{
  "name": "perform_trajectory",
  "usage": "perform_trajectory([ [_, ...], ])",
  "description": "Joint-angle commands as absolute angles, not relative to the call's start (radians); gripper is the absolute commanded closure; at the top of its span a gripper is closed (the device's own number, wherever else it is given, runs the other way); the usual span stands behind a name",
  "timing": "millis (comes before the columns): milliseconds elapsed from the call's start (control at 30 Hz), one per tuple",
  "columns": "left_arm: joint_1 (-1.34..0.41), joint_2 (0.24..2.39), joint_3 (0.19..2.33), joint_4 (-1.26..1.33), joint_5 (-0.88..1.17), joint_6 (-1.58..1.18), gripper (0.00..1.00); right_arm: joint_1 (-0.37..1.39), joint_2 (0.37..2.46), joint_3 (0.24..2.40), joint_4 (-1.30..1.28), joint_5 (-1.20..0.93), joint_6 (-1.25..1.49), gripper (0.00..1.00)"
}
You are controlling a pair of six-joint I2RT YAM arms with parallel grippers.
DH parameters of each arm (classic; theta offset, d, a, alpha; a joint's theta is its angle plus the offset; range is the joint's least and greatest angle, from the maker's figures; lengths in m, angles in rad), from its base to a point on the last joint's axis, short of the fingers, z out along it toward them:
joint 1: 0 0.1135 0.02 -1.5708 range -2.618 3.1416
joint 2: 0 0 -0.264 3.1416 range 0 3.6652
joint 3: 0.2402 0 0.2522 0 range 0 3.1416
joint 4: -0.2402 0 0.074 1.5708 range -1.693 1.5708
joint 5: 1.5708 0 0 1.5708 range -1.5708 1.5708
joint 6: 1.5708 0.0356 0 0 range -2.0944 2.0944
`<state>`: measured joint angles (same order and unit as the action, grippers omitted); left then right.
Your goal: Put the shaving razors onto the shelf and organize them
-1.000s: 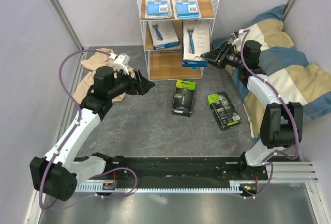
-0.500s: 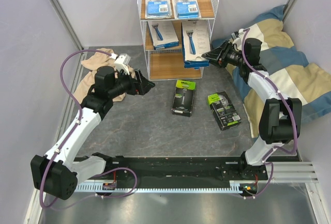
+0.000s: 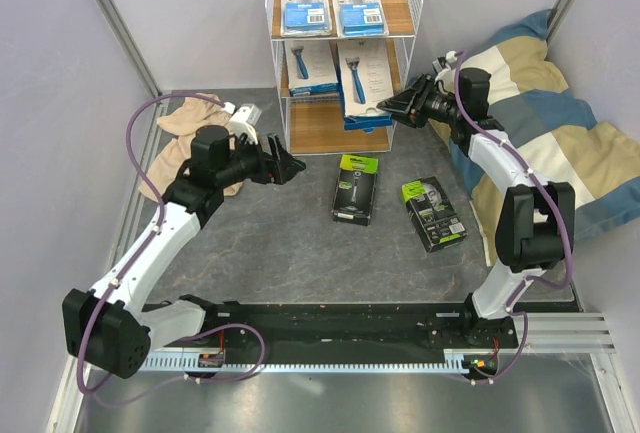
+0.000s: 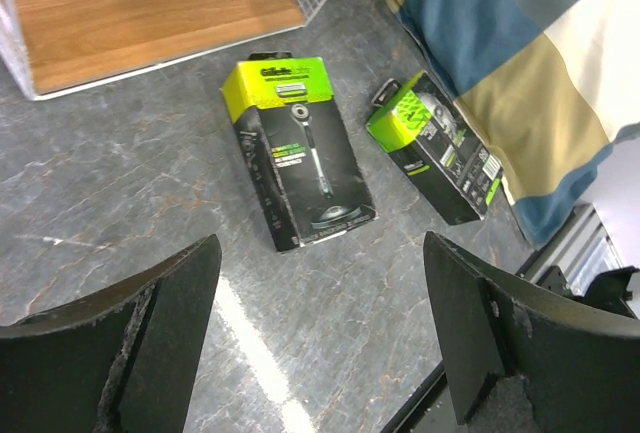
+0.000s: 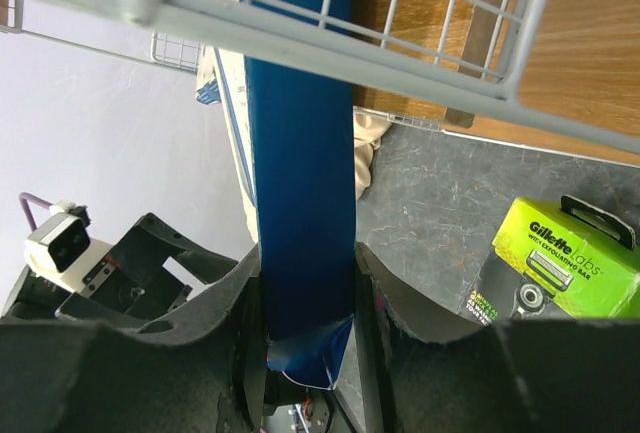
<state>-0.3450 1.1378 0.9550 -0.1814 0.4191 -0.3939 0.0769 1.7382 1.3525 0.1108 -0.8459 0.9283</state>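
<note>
Pinching one of the larger white razor packs by its blue bottom edge, the right gripper has its fingers clamped on both sides of the pack. You can see that best in the right wrist view, where the blue strip of the pack runs straight down between the two black fingers. The pack is on the right side of the shelf's middle level, with its lower end poking out past the front wire. Right beside it on that same level lies the other white pack. One level up, the two white-and-blue blister cards lie side by side on the top board.

The left gripper is spread wide with nothing in it, hovering over the grey table just off the shelf's lower left corner.

Both black-and-green boxes are flat on the table in front of the shelf. One is just below the bottom board, and the other is to its right, near the striped cushion. There's a beige cloth bunched up behind the left arm.
</note>
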Motion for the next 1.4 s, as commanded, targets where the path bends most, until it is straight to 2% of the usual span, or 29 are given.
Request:
perform_trajectory([
  [0,-0.388,1.170,1.043,-0.150,0.396,-0.368,0.12,0.087,1.749,1.413,0.141,-0.836,0.934,0.70],
  [100,-0.422,1.204,1.075,-0.150,0.376,-0.364,0.13,0.091,1.752,1.416,0.143,-0.830,0.937,0.69],
  [200,-0.460,1.248,1.115,-0.149,0.361,-0.354,0.21,0.089,1.755,1.419,0.158,-0.825,0.954,0.69],
  [300,-0.492,1.304,1.161,-0.146,0.354,-0.345,0.37,0.091,1.761,1.419,0.198,-0.825,0.995,0.68],
  [433,-0.535,1.371,1.219,-0.135,0.351,-0.331,0.72,0.092,1.775,1.425,0.247,-0.824,1.049,0.66],
  [500,-0.548,1.397,1.252,-0.127,0.350,-0.331,0.82,0.094,1.782,1.430,0.262,-0.825,1.068,0.65],
  [533,-0.560,1.419,1.276,-0.115,0.344,-0.331,0.91,0.094,1.789,1.431,0.273,-0.827,1.072,0.64],
  [600,-0.575,1.445,1.295,-0.097,0.336,-0.333,0.98,0.094,1.793,1.439,0.276,-0.828,1.083,0.61],
  [867,-0.718,1.612,1.430,-0.020,0.193,-0.279,0.98,0.094,1.805,1.448,0.299,-0.833,1.109,0.46],
  [1033,-0.787,1.706,1.520,-0.003,0.095,-0.241,0.98,0.094,1.807,1.454,0.304,-0.831,1.117,0.41],
  [1367,-0.811,1.844,1.650,0.026,-0.175,-0.268,0.98,0.094,1.805,1.430,0.313,-0.839,1.120,0.34],
])
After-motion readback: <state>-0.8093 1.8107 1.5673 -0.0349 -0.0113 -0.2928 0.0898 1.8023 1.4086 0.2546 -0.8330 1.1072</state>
